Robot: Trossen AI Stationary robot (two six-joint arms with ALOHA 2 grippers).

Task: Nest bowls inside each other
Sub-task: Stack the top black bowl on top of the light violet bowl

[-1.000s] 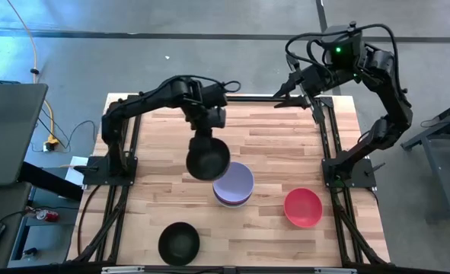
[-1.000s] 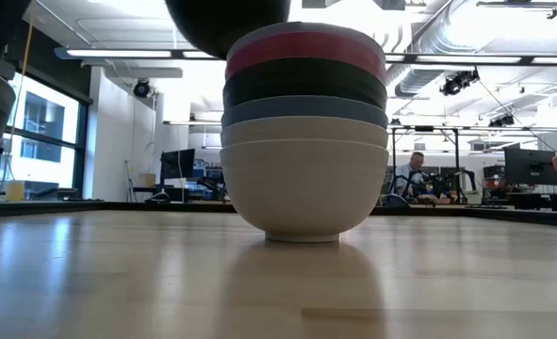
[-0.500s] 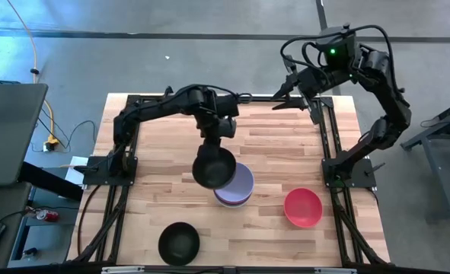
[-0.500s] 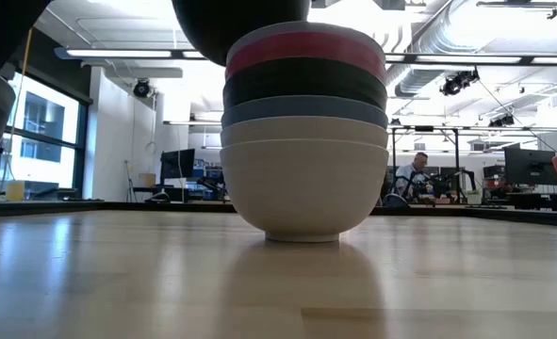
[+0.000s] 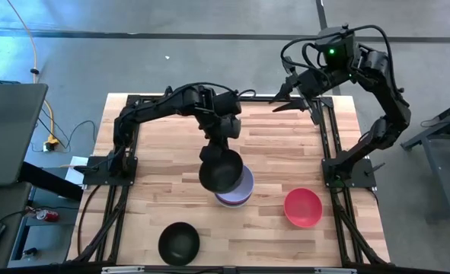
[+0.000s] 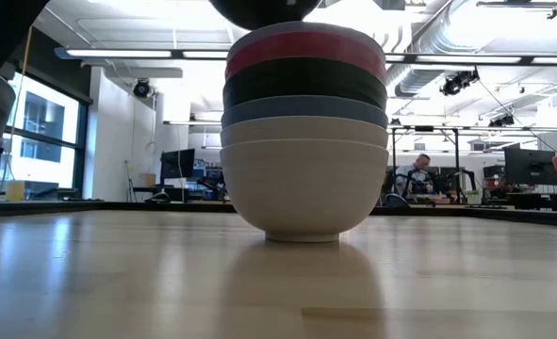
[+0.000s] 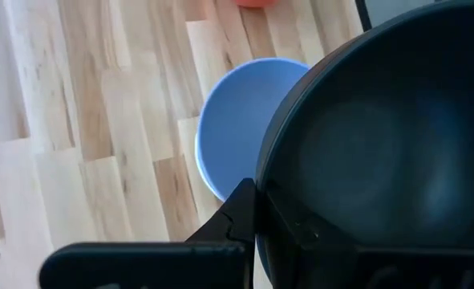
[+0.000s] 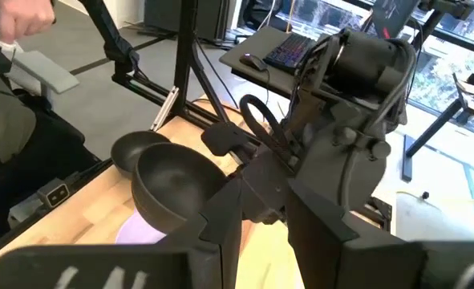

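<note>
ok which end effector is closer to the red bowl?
Left. The left end effector holds a black bowl over the stack, beside the red bowl. The right end effector hovers at the table's far edge.

The left arm (image 8: 341, 136) fills the middle here, its tool (image 8: 241, 172) clamped on the rim of a black bowl (image 8: 172, 189) held above the lavender bowl (image 8: 136, 233). Behind it, another black bowl (image 8: 132, 150) sits on the wooden worktop (image 8: 52, 225). A person's hand (image 8: 20, 18) shows beyond.
</note>
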